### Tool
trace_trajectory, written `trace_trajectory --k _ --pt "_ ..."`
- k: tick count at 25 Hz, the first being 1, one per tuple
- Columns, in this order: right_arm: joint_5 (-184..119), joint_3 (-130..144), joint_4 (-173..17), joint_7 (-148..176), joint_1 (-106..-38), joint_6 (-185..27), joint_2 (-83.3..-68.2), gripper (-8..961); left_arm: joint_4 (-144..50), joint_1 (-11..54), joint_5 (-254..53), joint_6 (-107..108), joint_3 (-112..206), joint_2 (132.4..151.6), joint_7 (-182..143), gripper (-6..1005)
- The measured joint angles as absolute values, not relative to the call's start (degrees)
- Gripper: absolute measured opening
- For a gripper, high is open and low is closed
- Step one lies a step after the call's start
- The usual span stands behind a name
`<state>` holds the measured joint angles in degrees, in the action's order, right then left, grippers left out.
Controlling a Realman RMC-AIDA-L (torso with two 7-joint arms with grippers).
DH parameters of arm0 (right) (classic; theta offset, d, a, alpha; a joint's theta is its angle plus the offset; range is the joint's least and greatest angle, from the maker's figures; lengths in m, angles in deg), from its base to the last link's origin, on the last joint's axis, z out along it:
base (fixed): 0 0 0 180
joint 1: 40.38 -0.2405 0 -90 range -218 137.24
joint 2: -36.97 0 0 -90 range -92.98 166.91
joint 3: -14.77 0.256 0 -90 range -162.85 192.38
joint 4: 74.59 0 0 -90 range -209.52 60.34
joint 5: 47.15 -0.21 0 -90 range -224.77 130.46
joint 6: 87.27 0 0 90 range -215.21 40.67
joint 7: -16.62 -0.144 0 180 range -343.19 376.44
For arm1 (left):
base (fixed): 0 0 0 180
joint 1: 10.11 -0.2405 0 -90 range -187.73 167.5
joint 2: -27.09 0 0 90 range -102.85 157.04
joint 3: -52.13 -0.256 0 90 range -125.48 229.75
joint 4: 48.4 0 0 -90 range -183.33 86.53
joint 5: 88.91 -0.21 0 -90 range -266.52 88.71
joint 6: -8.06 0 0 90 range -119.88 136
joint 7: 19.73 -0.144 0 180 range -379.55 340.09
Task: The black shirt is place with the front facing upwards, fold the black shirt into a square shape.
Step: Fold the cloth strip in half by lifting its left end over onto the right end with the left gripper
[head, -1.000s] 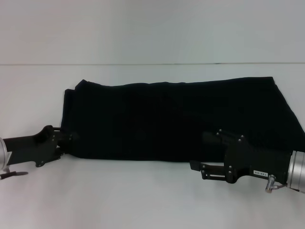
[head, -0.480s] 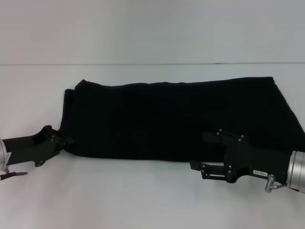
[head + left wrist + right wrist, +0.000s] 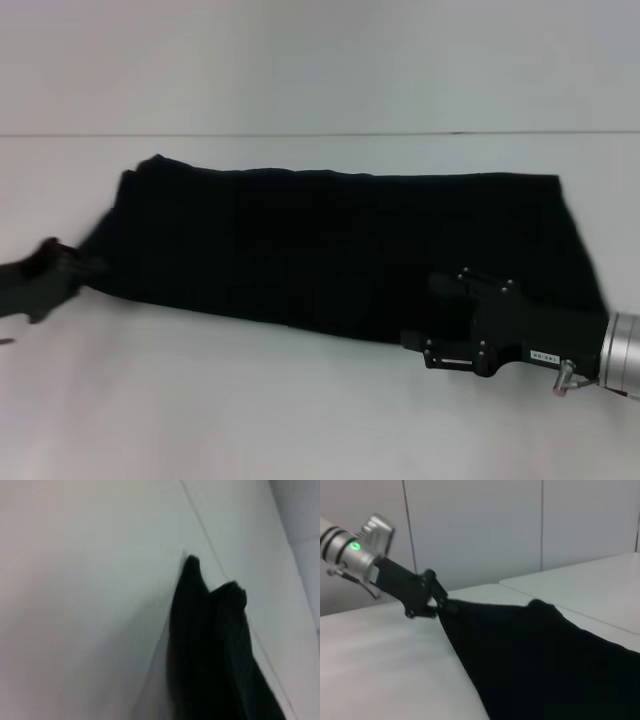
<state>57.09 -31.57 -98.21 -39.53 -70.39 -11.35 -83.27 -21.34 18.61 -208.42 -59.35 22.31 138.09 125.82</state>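
- Two grippers are set at opposite ends of the shirt's (image 3: 340, 250) near hem edge, but only the left one is closed on the cloth.
- Nearest, the right gripper (image 3: 440, 315) is laid low over the shirt's right part; its fingers are open, not clamped on the cloth.
- At the left end, the left gripper (image 3: 85, 268) is seen in the right wrist view (image 3: 442, 607) pinched shut on the shirt's corner, the cloth drawn taut from it, presumably to keep the fold from slumping.
- Between them the shirt lies as a long, already narrowed strip across the table (image 3: 300, 420), its letters not visible.
- Farthest, its back edge lies near the table's seam; a crosswise fold is judged to remain before a square is made.
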Motion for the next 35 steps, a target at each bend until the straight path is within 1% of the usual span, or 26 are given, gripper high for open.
trace_trajectory --k 2,3,8,13,17,19,20,21,24,26,28,29,30,31,32,33,34,35 --pt "57.09 -31.52 -98.22 -39.61 -70.45 -11.74 -83.26 914 -20.44 17.97 -208.6 -59.33 23.92 137.22 125.7 45" --pt "57.09 -31.46 -98.2 -39.62 -70.45 -11.76 -83.27 914 -19.77 17.46 -208.75 -59.26 25.18 136.48 125.69 45" --pt "57.09 -31.29 -98.14 -40.26 -70.43 -11.94 -83.23 914 -18.16 15.68 -209.05 -57.68 30.08 134.39 125.25 45" --pt "57.09 -31.28 -98.14 -40.47 -70.02 -12.28 -83.19 914 -17.76 14.87 -209.08 -56.33 33.43 134.13 123.92 44" --pt "57.08 -31.2 -97.98 -40.49 -69.87 -12.5 -83.18 914 -17.84 15.77 -207.45 -57.87 33.73 134.12 123.7 44" --pt "57.08 -30.85 -97.71 -40.5 -69.73 -12.58 -83.15 914 -17.75 17.26 -205.36 -59.97 33.73 134.11 123.62 44" --pt "57.08 -30.42 -97.47 -40.5 -69.58 -12.66 -83.1 914 -17.7 19.49 -203.14 -62.37 33.54 134.16 123.44 44" --pt "57.08 -29.92 -97.25 -40.5 -69.36 -12.78 -83.04 914 -17.7 19.49 -203.14 -62.37 33.54 134.16 123.44 44" --pt "57.09 -28.54 -97.12 -40.51 -68.42 -13.18 -82.98 914 -17.68 23.9 -201.61 -65.31 32.78 134.72 122.94 44" --pt "57.08 -27.76 -97.12 -40.51 -67.73 -13.29 -82.95 914 -17.65 28.4 -201.37 -66.74 31.17 135.98 122.46 44" --pt "57.08 -26.97 -97.12 -40.51 -67.05 -13.22 -82.92 914 -17.66 32.35 -201.18 -67.28 29.02 137.77 121.66 45" --pt "57.08 -26.59 -97.12 -40.51 -66.69 -13.15 -82.91 914 -17.75 34.54 -201.13 -67.36 27.54 138.98 121.02 45" --pt "57.08 -26.18 -97.12 -40.51 -66.34 -12.94 -82.92 914 -17.89 36.63 -201.13 -67.33 25.61 140.43 120.43 45" --pt "57.08 -25.89 -97.12 -40.51 -66.03 -12.89 -82.92 914 -18.04 38.78 -201.28 -66.92 22.22 142.85 119.78 45" --pt "57.08 -25.68 -97.12 -40.51 -65.7 -12.83 -82.92 914 -18.04 38.78 -201.28 -66.92 22.22 142.85 119.78 45" --pt "57.08 -25.51 -97.13 -40.51 -65.42 -12.76 -82.92 914 -18.11 39.57 -201.46 -66.48 19.19 144.89 119.36 45" --pt "57.08 -25.38 -97.14 -40.51 -65.14 -12.72 -82.91 914 -18.15 39.67 -201.46 -66.06 17.43 146.04 119.11 45" --pt "57.08 -25.33 -97.13 -40.51 -64.94 -12.62 -82.93 915 -18.5 39.29 -201.46 -65.09 14.52 148.11 118.54 45"
